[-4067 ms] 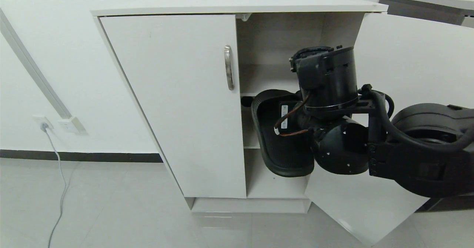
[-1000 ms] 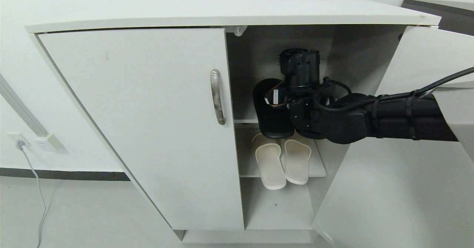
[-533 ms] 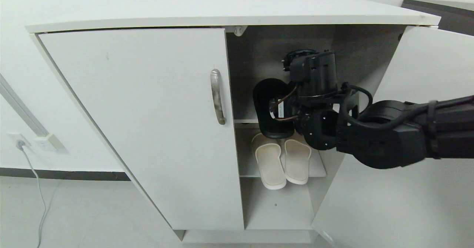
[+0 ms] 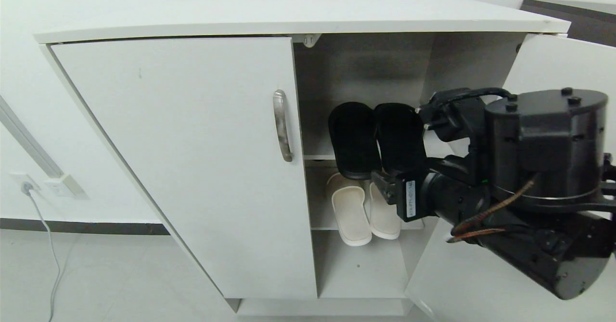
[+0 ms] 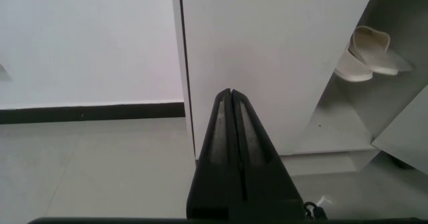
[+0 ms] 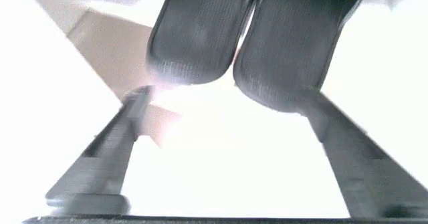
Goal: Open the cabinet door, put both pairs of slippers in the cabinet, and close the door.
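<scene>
The white cabinet has its left door closed and its right door swung open. A pair of black slippers lies side by side on the upper shelf, heels hanging over its front edge. One shelf below sits a pair of white slippers, also seen as white slippers. My right gripper is just in front of the black slippers, open and empty. My left gripper is shut with nothing in it, low before the closed left door.
A metal handle runs down the closed door's inner edge. The bottom compartment holds nothing. A wall socket with a cable sits at the lower left, and a dark piece of furniture stands behind the open door.
My right gripper let go of the black slipper and drew back out of the cabinet. Both black slippers now rest together on the upper shelf.
</scene>
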You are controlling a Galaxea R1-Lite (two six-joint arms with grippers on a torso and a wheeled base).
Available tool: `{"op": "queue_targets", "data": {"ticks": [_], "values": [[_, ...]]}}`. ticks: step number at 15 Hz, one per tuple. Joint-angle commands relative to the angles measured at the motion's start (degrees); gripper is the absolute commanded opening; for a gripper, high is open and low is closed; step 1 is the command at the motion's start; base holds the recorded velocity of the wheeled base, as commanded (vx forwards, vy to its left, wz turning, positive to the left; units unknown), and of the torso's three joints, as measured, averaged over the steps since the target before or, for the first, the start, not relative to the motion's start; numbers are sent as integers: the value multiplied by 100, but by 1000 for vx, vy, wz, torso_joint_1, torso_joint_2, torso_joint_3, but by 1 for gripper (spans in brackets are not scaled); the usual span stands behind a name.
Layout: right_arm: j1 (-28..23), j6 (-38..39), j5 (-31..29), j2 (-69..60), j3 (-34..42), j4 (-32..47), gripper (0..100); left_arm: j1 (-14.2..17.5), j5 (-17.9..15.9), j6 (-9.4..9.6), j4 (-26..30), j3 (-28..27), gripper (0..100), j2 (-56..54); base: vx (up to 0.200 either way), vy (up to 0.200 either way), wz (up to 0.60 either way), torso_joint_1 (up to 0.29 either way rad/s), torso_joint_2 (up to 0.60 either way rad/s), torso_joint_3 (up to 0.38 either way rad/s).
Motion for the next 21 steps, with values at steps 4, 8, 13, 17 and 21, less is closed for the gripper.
{"op": "queue_targets", "data": {"ticks": [4,8,13,17,21], "values": [[44,48,375,-232,594,-342,0,1,-8,9,-1,0,0,-1,0,0,0,0,0,0],[35,65,603,137,1060,-1107,0,1,-8,0,-1,0,0,-1,0,0,0,0,0,0],[-18,-269,762,357,1499,-1994,0,1,-8,0,-1,0,0,-1,0,0,0,0,0,0],[-53,-295,788,400,1552,-2012,0,1,-8,0,-1,0,0,-1,-150,0,0,7,3,2],[-53,-304,797,453,1570,-2012,0,1,-8,0,-1,0,0,-1,-200,0,0,1,0,5]]}}
